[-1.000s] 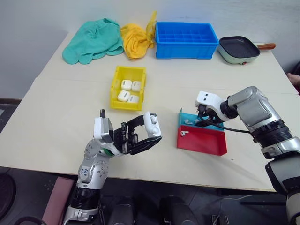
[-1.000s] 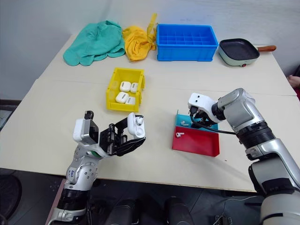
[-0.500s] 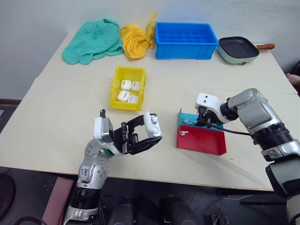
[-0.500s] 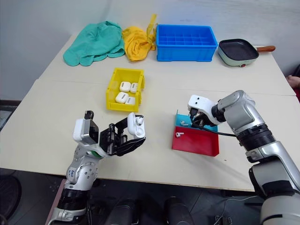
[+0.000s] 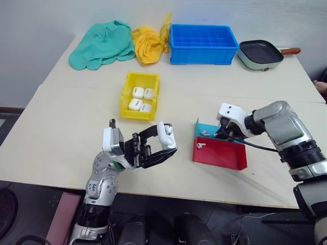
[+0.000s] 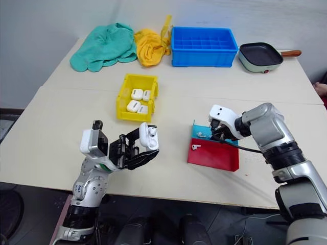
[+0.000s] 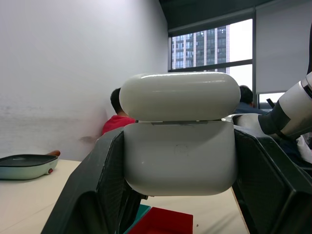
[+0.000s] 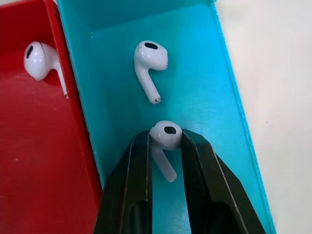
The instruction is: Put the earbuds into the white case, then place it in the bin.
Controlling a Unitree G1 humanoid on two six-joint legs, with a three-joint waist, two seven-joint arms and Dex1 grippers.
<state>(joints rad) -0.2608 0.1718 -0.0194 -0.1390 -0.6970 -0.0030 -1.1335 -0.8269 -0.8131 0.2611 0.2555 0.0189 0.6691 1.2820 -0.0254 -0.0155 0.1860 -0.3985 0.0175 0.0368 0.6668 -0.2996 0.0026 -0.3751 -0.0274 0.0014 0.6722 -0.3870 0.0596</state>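
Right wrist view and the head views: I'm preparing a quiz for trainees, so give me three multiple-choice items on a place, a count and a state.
1. Where does the loose earbud lying free of the fingers beside the pinched one rest?
A. teal shallow tray
B. yellow bin
C. blue crate

2. How many white cases lie in the small yellow plastic bin?
A. two
B. four
C. six

3. What is the right gripper doing?
A. hanging open
B. pinching an earbud
C. holding a cloth

Key: 1 A, the glossy white earbud lies on the teal shallow tray. 2 B, four closed cases sit in the small yellow plastic bin. 3 B, the right gripper has its black fingers closed on a white earbud.
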